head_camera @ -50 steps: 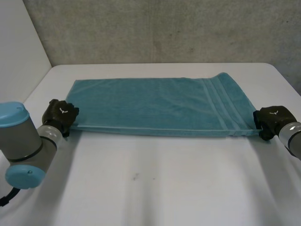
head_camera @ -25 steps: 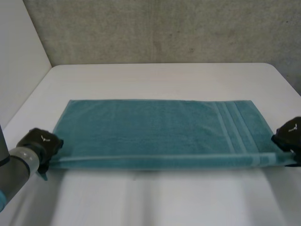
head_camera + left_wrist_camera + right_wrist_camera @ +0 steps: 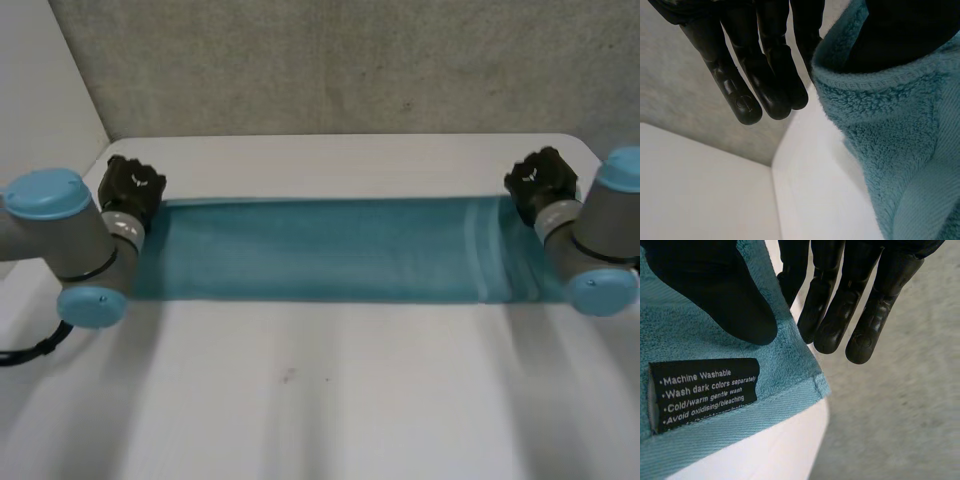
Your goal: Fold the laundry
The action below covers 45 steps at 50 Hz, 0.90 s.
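A teal towel [image 3: 320, 250] stretches across the white table [image 3: 330, 400] between my two hands. My left hand [image 3: 131, 186] holds its left end, and my right hand [image 3: 541, 180] its right end. In the left wrist view the thumb presses the towel's hemmed corner [image 3: 880, 125] against the straight fingers [image 3: 745, 85]. The right wrist view has the thumb [image 3: 715, 295] lying on a towel corner [image 3: 785, 375] that bears a black care label [image 3: 705, 390], with the straight fingers [image 3: 840, 305] behind the cloth. The held edge hangs above the towel's lower layer.
A grey concrete wall [image 3: 350, 60] rises behind the table's far edge. A white side wall [image 3: 40, 100] stands at the left. Both forearms with their light-blue caps lie over the table at the towel's ends.
Both hands first drew the towel toward the table's near edge. They have since swung up and toward the far side, carrying the pinched edge over the towel.
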Available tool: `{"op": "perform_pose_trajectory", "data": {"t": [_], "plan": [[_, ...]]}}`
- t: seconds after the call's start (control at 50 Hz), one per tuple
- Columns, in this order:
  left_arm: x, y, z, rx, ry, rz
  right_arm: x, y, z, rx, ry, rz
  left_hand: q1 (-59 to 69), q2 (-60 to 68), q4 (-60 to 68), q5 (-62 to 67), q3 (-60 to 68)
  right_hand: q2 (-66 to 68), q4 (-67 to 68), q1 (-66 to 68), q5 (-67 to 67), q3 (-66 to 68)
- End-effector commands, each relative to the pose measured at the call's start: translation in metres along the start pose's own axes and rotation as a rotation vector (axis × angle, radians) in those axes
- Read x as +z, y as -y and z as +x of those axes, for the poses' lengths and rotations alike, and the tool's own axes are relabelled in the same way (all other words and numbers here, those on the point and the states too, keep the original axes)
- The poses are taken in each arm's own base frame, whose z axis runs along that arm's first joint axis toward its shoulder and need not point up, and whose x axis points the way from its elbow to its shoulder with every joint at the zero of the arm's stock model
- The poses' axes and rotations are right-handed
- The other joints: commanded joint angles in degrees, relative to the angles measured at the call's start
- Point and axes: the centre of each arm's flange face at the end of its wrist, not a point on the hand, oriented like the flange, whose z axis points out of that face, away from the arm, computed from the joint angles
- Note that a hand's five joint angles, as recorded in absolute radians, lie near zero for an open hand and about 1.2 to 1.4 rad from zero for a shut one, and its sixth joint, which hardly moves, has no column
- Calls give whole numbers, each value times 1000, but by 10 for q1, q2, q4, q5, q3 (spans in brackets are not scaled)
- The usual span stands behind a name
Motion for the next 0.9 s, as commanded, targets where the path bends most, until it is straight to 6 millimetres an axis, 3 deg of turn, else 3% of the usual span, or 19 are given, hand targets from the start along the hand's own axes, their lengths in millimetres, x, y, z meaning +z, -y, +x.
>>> {"op": "perform_pose_trajectory", "data": {"t": [0.02,0.08,0.14,0.16,0.2,0.22,0.3,0.48,0.58,0.7,0.9], "plan": [[29,9,12,1,11,124,36,6,-12,-25,-110,75,147,114,115,151,117,128,117,245,138,122],[33,6,18,1,3,130,48,4,-24,-24,-124,71,147,114,115,151,117,124,112,241,134,117],[33,4,22,0,2,133,49,5,-30,-23,-128,64,128,94,95,132,97,-384,-396,-267,-374,-391],[32,3,24,0,7,142,49,5,-29,-21,-135,53,-192,-226,-225,-188,-223,-572,-583,-455,-562,-578],[30,3,28,1,8,152,48,5,-30,-15,-136,41,-529,-562,-561,-525,-559,-572,-583,-455,-562,-578],[28,3,30,1,10,159,47,4,-33,-8,-132,34,-553,-586,-585,-549,-583,-572,-583,-455,-562,-578],[21,16,30,1,60,250,39,3,-32,17,-117,15,-553,-586,-585,-549,-583,-572,-583,-455,-562,-578],[-5,41,0,-10,126,301,-3,39,34,172,-158,77,-553,-586,-585,-549,-583,-572,-583,-455,-562,-578],[-32,51,-15,-20,123,300,-37,58,54,280,-48,120,-553,-586,-585,-549,-583,-572,-583,-455,-562,-578],[-64,50,-25,-122,57,248,-54,18,69,460,109,-12,-553,-586,-585,-549,-583,-572,-583,-455,-562,-578],[-76,21,-30,-296,-45,58,-64,-31,68,574,220,-181,-553,-586,-585,-549,-583,-511,-522,-393,-500,-517]]}}
